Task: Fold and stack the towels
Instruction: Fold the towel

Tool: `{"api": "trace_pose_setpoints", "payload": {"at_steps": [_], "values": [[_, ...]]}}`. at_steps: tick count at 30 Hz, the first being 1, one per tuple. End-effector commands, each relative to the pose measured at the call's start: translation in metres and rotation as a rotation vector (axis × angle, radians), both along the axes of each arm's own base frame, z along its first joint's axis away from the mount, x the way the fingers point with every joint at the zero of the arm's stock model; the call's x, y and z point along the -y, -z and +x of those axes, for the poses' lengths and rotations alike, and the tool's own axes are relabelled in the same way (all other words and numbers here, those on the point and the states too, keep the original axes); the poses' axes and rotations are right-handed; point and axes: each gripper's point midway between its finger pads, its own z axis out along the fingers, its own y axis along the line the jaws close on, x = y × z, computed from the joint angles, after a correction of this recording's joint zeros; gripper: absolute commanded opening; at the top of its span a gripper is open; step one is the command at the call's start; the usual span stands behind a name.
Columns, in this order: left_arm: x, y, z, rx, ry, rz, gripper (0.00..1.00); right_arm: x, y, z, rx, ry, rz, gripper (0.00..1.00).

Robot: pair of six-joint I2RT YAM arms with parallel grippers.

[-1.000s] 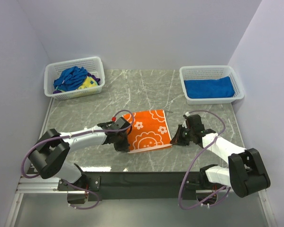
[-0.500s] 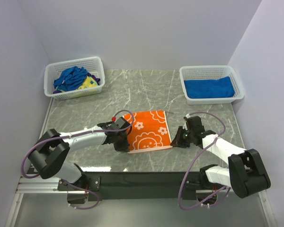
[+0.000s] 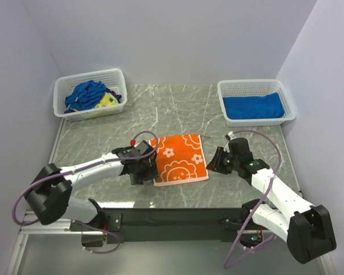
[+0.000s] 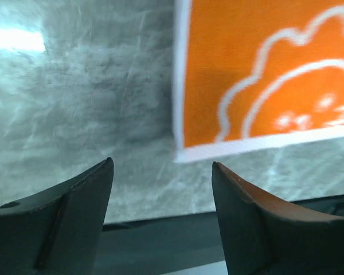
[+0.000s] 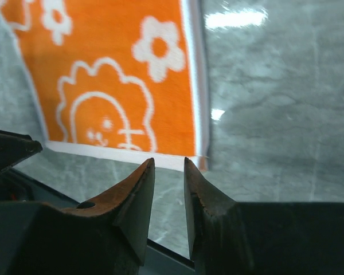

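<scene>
Marble tabletop (image 3: 103, 134), overhead: orange flower towel (image 3: 179, 158) flat at centre; left gripper (image 3: 142, 175), right gripper (image 3: 215, 163) flank opposite edges, probably for folding. Left wrist: jaws wide, empty, beside towel corner. Right wrist: jaws narrowly parted, empty.

An orange towel (image 5: 114, 74) with white flower outlines and a white border lies flat on the grey marble table (image 5: 275, 103). The right gripper (image 5: 168, 166) hangs just short of the towel's near corner. Its fingers stand slightly apart, with nothing between them.

Marble table (image 3: 178, 106) w/ orange towel (image 3: 180, 159), L basket (image 3: 92, 113), R basket (image 3: 258, 121).
</scene>
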Motion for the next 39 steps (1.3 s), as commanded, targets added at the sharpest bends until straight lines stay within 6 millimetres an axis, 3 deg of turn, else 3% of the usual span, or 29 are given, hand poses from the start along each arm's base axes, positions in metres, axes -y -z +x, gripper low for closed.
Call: {"api": "trace_pose_setpoints", "payload": {"at_steps": [1,4,7,9,13,15,19,21,22,23,25,26,29,30,33,34,36,37,39], "values": [[0.003,-0.043,0.02,0.118,-0.022,-0.021,0.73,-0.015,-0.022,0.016,0.069,-0.021,0.066,0.34],[0.014,-0.058,0.029,0.159,-0.009,-0.062,0.68,-0.026,-0.019,0.019,0.058,-0.041,0.119,0.31],[0.033,-0.055,0.033,0.154,0.033,-0.109,0.54,-0.031,-0.007,0.02,0.026,-0.047,0.139,0.28],[0.04,-0.041,0.032,0.126,0.055,-0.106,0.42,-0.031,0.008,0.016,-0.016,-0.048,0.133,0.26],[0.045,-0.011,0.024,0.053,0.104,-0.091,0.33,-0.029,0.032,0.006,-0.081,-0.056,0.116,0.23],[0.038,0.005,0.017,0.011,0.109,-0.053,0.28,-0.026,0.041,-0.002,-0.109,-0.054,0.105,0.23],[0.022,0.02,0.003,-0.027,0.1,-0.013,0.26,-0.017,0.052,-0.014,-0.144,-0.041,0.063,0.23],[0.016,0.015,0.003,-0.012,0.088,0.001,0.3,-0.019,0.044,-0.012,-0.117,-0.04,0.08,0.23],[0.018,0.009,0.005,0.001,0.086,-0.01,0.33,-0.022,0.03,-0.004,-0.067,-0.037,0.106,0.23],[0.024,-0.008,0.013,0.048,0.081,-0.035,0.37,-0.024,0.021,0.001,-0.037,-0.034,0.121,0.23],[0.028,-0.027,0.032,0.134,0.061,-0.046,0.48,-0.033,-0.013,0.025,0.074,-0.026,0.169,0.3],[0.037,-0.048,0.046,0.196,0.052,-0.08,0.53,-0.039,-0.034,0.04,0.131,-0.028,0.196,0.31],[0.049,-0.075,0.083,0.325,0.017,-0.121,0.54,-0.06,-0.077,0.075,0.255,-0.059,0.291,0.36],[0.051,-0.084,0.104,0.385,-0.016,-0.148,0.53,-0.066,-0.084,0.084,0.272,-0.072,0.318,0.36],[0.059,-0.081,0.135,0.415,-0.055,-0.222,0.43,-0.089,-0.096,0.119,0.309,-0.092,0.415,0.36],[0.059,-0.089,0.157,0.46,-0.087,-0.283,0.4,-0.096,-0.088,0.133,0.303,-0.081,0.441,0.36],[0.049,-0.073,0.178,0.461,-0.13,-0.287,0.33,-0.102,-0.093,0.154,0.337,-0.073,0.468,0.36],[0.053,-0.077,0.19,0.495,-0.132,-0.327,0.32,-0.106,-0.084,0.166,0.342,-0.058,0.483,0.36],[0.047,-0.064,0.203,0.502,-0.143,-0.32,0.3,-0.11,-0.078,0.178,0.351,-0.042,0.5,0.36]]}}
